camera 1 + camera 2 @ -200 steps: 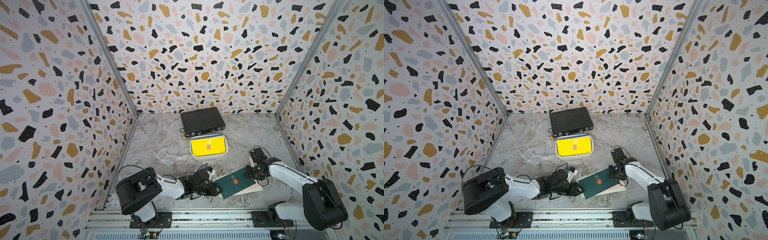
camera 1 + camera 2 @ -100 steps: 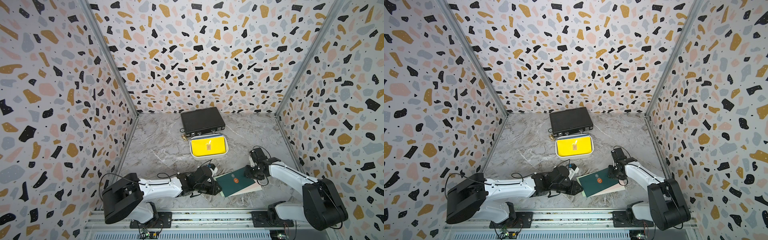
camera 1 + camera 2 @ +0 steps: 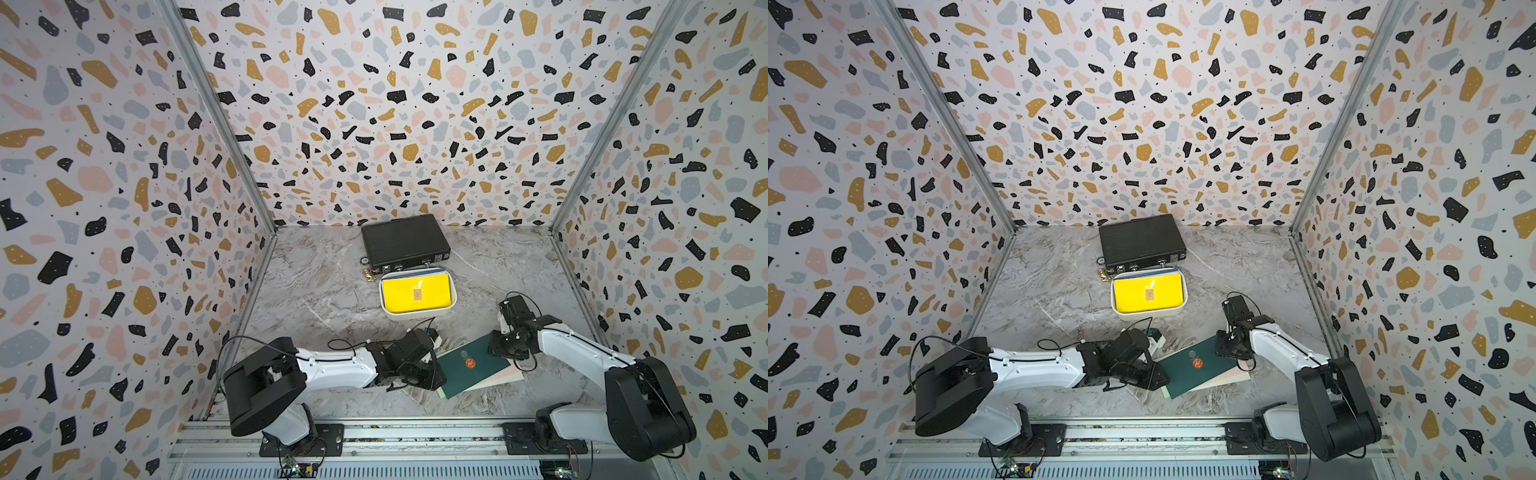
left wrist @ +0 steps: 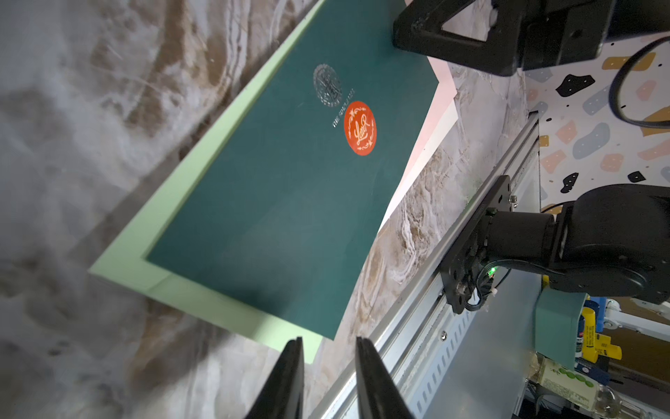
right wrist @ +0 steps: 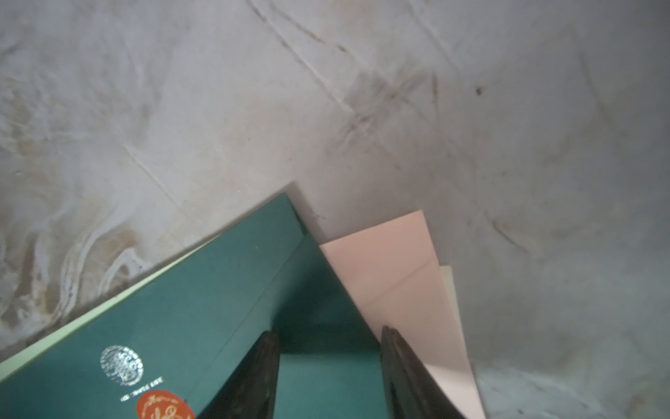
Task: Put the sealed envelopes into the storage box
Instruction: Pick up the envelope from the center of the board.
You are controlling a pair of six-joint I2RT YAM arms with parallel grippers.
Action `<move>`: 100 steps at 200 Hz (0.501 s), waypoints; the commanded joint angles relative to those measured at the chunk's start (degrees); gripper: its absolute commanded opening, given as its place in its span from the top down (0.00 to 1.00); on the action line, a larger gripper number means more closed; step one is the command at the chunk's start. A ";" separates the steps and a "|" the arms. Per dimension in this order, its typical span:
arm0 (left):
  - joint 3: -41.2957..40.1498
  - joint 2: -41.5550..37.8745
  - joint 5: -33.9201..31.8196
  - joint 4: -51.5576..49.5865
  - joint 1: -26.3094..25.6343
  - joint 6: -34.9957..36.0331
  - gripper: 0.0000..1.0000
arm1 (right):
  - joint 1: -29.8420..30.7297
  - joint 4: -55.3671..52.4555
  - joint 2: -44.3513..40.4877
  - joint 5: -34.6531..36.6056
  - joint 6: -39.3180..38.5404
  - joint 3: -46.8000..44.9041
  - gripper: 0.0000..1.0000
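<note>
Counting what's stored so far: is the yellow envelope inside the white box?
Inside: the yellow envelope lies flat within the storage box, white rim showing around it.

Robot lab test cell: terrazzo-print panels (image 3: 374,124) wall a marble-look tabletop (image 3: 324,299) on three sides behind the aluminium rail (image 3: 415,432), two arm bases (image 3: 301,441) bolted onto that rail, a lit circuit board (image 3: 297,469) just beside it.

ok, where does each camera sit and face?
Both top views: high over the front rail, looking down and back at the storage box and briefcase; both arms show.
Left wrist: low over the table, facing the dark green envelope and right arm's base; left gripper open at its corner.
Right wrist: looking down on that envelope's opposite corner; right gripper open over it.
Shared: all four show the envelope's orange seal.
</note>
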 commanded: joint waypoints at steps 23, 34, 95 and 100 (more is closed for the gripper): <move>-2.88 6.06 1.89 15.42 -0.22 -5.69 0.69 | 0.00 -0.71 0.09 -1.60 -0.20 -1.23 0.49; -3.48 6.15 1.31 15.65 -0.21 -5.87 0.69 | 0.00 -0.65 0.00 -1.67 -0.20 -1.25 0.49; -8.11 4.29 -0.92 17.66 -0.25 -7.57 0.68 | 0.00 -0.39 0.33 -1.95 -0.20 -1.31 0.49; -8.46 4.27 -1.02 17.77 -0.21 -7.71 0.68 | 0.00 -0.38 0.34 -1.95 -0.20 -1.32 0.49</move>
